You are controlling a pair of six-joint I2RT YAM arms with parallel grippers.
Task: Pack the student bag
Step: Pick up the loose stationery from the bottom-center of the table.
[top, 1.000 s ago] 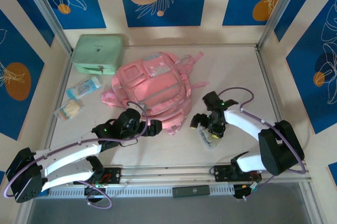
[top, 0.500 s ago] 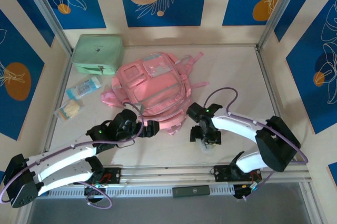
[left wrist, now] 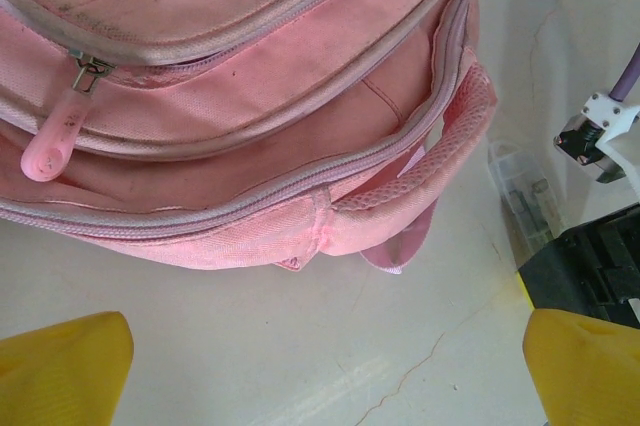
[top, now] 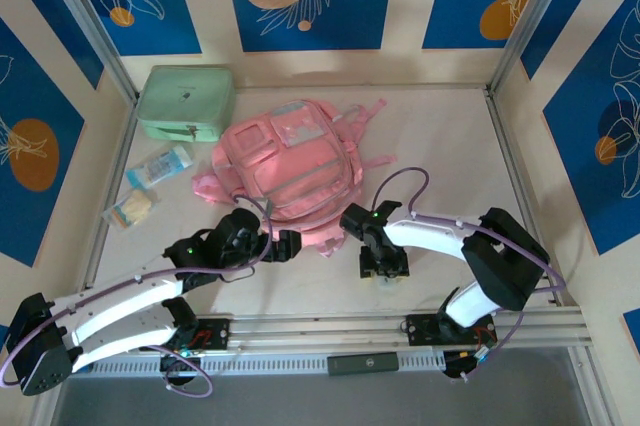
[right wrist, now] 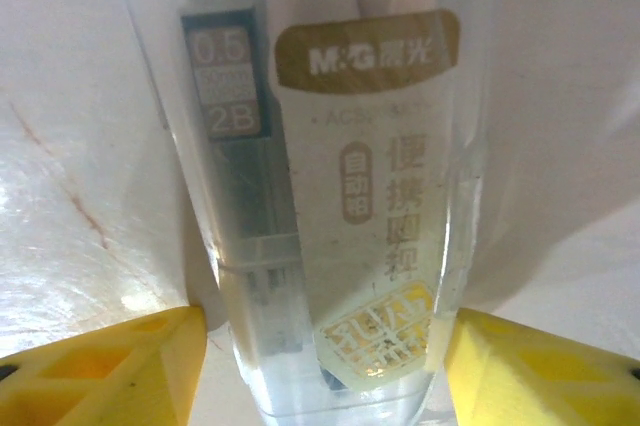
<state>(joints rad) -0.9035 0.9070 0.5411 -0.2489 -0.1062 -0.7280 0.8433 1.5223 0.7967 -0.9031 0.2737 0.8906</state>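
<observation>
The student bag (top: 295, 161) is a pink backpack lying flat mid-table; its zipped lower edge and mesh handle (left wrist: 420, 171) face my left wrist camera. My left gripper (top: 292, 243) hovers open just in front of that edge, over bare table (left wrist: 325, 366). My right gripper (top: 385, 268) points down over a clear plastic lead case (right wrist: 340, 196) lying on the table right of the bag. Its yellow fingers (right wrist: 110, 366) straddle the case, the right one against its side and the left one a sliver off. The case (left wrist: 522, 196) also appears in the left wrist view.
A mint green zip case (top: 187, 103) stands at the back left. Two small packets (top: 160, 166) (top: 130, 209) lie left of the bag. A metal rail (top: 330, 331) runs along the near edge, and frame posts and walls close in the table.
My right gripper moved toward the near edge and came down over the clear case, its fingers narrowing around it. The left gripper shifted slightly and stayed open.
</observation>
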